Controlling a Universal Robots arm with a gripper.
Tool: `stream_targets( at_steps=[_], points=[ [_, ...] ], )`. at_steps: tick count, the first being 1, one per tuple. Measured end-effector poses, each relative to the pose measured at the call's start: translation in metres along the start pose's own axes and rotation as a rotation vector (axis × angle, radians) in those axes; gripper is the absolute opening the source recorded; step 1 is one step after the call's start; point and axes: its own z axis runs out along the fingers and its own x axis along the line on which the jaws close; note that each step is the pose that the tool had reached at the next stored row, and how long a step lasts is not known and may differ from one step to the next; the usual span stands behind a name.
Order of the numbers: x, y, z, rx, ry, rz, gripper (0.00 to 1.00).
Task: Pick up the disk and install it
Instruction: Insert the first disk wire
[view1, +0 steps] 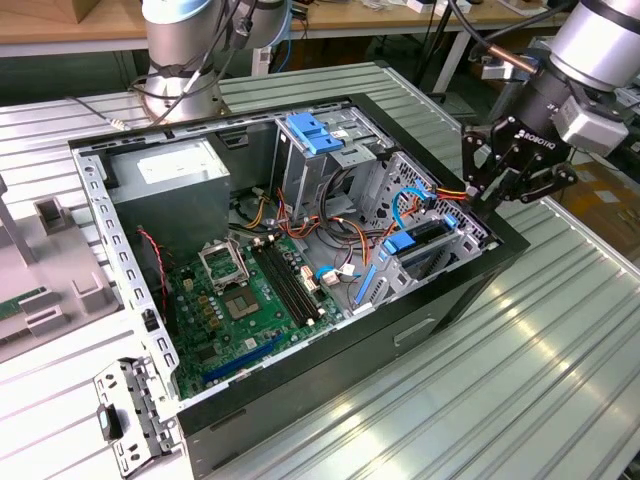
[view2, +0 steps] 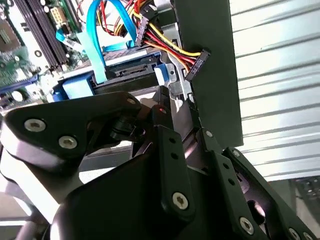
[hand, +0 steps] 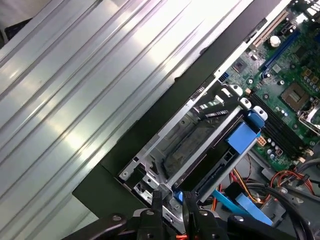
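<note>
Disk is sitting slotted in the metal bay at the case's edge, blue carrier end facing the board.

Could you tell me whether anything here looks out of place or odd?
A black power connector on yellow, red and black wires appears to hang unplugged against the case wall, close to the gripper. A metal bracket lies outside the case on the table.

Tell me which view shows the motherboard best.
The exterior view: nearly all of the motherboard lies bare inside the open case. The first wrist view catches one part of the motherboard; the second wrist view catches a corner.
</note>
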Motion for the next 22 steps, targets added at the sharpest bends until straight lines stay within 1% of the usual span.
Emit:
stream_targets(
  at_steps=[1,3,4,9,12,13,14,17,18,22],
  points=[
    [0.0008,-0.0008,-0.0001,-0.0006,0.0003,-0.024,0.3],
    [0.0021,-0.0026,-0.0002,-0.0011,0.0004,-0.04,0.3],
    [0.0028,-0.005,-0.0004,-0.0014,0.0007,-0.047,0.3],
    [0.0026,-0.0106,-0.0006,-0.0019,0.001,-0.054,0.3],
    [0.0039,-0.0132,-0.0009,-0.0029,0.0018,-0.07,0.3],
    [0.0037,-0.0153,-0.001,-0.0031,0.002,-0.072,0.3],
    [0.0017,-0.0174,-0.0009,-0.0031,0.0019,-0.072,0.3],
    [-0.0011,-0.0207,-0.0006,-0.0031,0.002,-0.072,0.3],
    [-0.0009,-0.0215,-0.0003,-0.0032,0.0017,-0.072,0.3],
    [0.0037,-0.0276,0.0003,-0.0051,-0.0004,-0.072,0.3]
  ],
)
